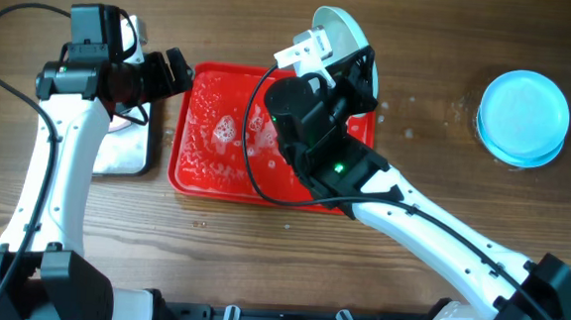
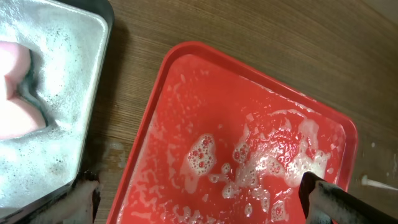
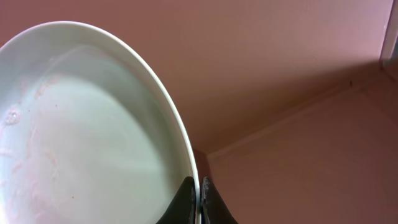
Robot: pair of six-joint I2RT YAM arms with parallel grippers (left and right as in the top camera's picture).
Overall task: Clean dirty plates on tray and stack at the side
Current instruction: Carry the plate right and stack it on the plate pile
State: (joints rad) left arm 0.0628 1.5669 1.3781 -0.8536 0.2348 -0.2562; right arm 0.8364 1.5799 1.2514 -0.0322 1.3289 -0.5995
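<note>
Right fingers (image 3: 185,202): clenched on tilted plate's (image 3: 93,137) rim, above tray's (image 2: 155,93) far edge.
Left fingers (image 2: 324,200): spread wide over tray's left edge.
Stacked plates (image 1: 523,117): well apart, on open bench (image 1: 441,50).

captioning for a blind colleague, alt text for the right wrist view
The right gripper is shut on the rim of a round pale plastic plate, which fills the left of the frame with faint smears on its face. Behind is a plain pinkish-brown surface.

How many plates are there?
2 for sure: one pale plate tilted up in the right hand above the red tray's far edge, one blue plate on the table at right. More may hide under that one.
</note>
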